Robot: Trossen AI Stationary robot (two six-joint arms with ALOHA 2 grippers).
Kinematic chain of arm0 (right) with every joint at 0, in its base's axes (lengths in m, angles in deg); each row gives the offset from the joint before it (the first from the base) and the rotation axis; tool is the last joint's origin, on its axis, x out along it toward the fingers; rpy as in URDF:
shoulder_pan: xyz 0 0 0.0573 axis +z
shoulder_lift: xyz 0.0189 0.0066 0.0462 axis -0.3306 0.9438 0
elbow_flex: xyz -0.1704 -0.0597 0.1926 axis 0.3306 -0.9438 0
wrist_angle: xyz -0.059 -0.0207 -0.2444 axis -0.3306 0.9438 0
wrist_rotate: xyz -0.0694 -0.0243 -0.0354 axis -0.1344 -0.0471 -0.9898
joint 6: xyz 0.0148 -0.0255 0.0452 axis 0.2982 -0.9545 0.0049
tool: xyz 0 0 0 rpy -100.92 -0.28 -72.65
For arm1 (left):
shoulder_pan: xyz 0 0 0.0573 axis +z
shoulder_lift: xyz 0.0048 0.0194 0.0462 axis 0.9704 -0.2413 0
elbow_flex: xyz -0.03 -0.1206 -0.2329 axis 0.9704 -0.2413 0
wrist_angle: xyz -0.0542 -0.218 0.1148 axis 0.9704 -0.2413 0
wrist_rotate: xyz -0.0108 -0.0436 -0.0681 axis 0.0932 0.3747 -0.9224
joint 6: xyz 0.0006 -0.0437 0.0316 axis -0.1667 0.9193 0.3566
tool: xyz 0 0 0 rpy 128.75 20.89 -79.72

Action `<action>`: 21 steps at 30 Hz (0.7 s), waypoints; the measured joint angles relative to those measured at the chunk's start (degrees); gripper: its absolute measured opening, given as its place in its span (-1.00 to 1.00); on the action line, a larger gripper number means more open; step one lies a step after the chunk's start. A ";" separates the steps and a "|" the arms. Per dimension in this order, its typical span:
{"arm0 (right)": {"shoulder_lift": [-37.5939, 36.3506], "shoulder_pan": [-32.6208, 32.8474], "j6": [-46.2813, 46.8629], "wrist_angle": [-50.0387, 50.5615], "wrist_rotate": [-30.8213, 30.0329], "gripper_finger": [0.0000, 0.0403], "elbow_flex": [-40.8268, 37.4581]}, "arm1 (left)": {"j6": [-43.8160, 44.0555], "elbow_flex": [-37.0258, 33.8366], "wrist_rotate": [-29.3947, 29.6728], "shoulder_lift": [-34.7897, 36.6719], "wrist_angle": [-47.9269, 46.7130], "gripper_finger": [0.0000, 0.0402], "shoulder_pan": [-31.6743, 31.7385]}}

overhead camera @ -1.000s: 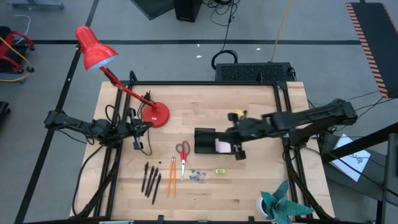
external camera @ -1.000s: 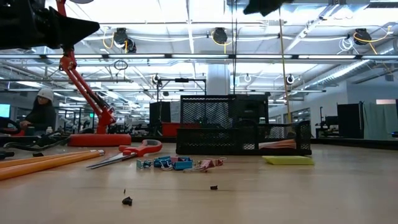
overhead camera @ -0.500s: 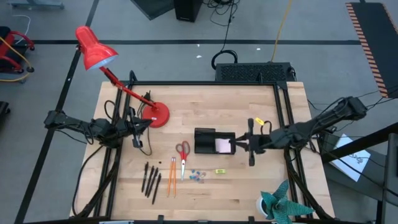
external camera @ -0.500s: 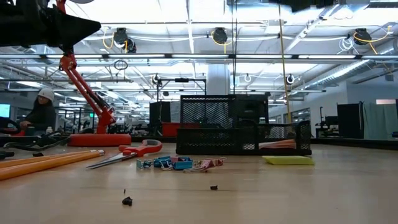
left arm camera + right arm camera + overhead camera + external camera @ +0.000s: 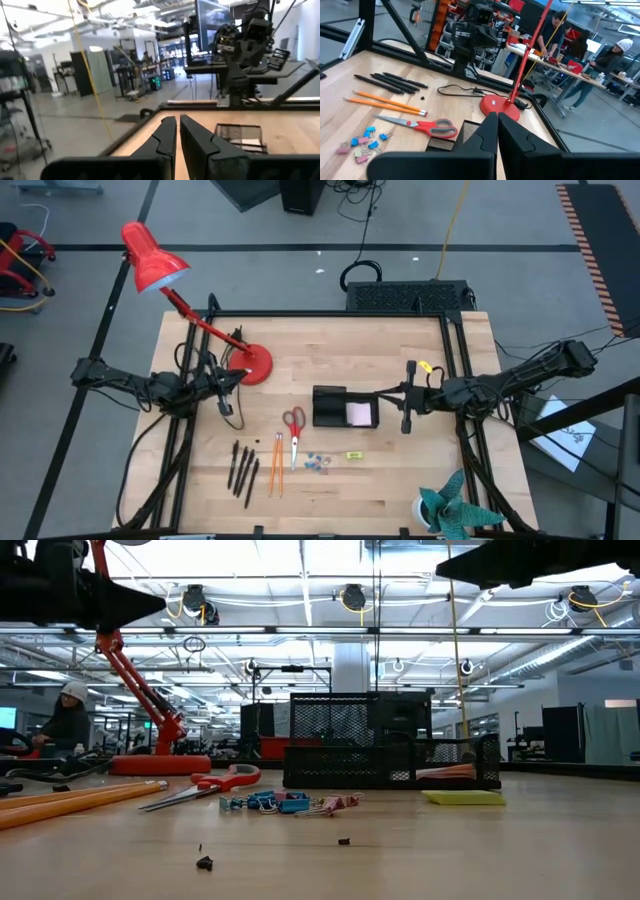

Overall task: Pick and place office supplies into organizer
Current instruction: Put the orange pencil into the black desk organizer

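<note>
The right pincer (image 5: 407, 397), fingers pressed together and holding nothing, hangs just beside the small black mesh organizer (image 5: 345, 407). The red-handled scissors (image 5: 293, 425) probably lie nearest, past it, long axis pointing toward the counter's (image 5: 400, 470) near edge.

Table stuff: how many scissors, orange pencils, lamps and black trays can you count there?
Red-handled scissors: 1
Orange pencils: 2
Red desk lamp: 1
Black rectangular mesh organizer tray: 1
Total: 5
</note>
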 joint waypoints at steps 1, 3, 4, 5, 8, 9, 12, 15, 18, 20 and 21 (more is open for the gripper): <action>0.00 0.00 -0.26 0.00 -0.01 -0.98 0.00 | 0.91 0.37 -1.17 -0.30 -2.00 -0.84 -0.11; 0.00 0.00 -0.38 0.08 0.01 -0.98 0.00 | 3.71 1.90 -4.36 -1.83 -6.86 -0.83 -0.74; 0.00 0.00 -0.41 0.11 0.01 -0.98 0.00 | 6.05 3.17 -4.63 -3.10 -9.54 -0.81 -1.19; 0.00 0.00 -0.42 0.11 0.01 -0.98 0.00 | 8.45 4.84 -4.60 -4.85 -11.88 -0.78 -1.59; 0.00 0.00 -0.46 0.14 0.01 -0.98 0.00 | 15.11 10.98 -4.65 -11.55 -18.70 -0.64 -2.98; 0.00 0.00 -0.63 0.15 0.01 -0.98 0.00 | 17.32 13.36 -4.91 -14.29 -21.34 -0.58 -3.50; 0.00 0.00 -1.43 0.15 0.03 -0.98 0.00 | 24.15 20.88 -5.86 -23.33 -31.00 -0.41 -5.17; 0.00 0.00 -1.88 0.15 0.03 -0.98 0.00 | 32.27 27.11 -9.57 -33.21 -36.99 -0.24 -6.12; 0.00 0.00 -2.37 0.15 0.03 -0.98 0.00 | 39.03 31.51 -17.45 -42.94 -38.89 -0.11 -6.78; 0.00 0.00 -2.41 0.15 0.03 -0.98 0.00 | 44.08 34.05 -20.70 -48.65 -38.53 -0.06 -7.22; 0.00 0.00 -2.41 0.13 0.03 -0.98 0.00 | 47.60 35.03 -21.29 -51.21 -38.55 -0.04 -7.33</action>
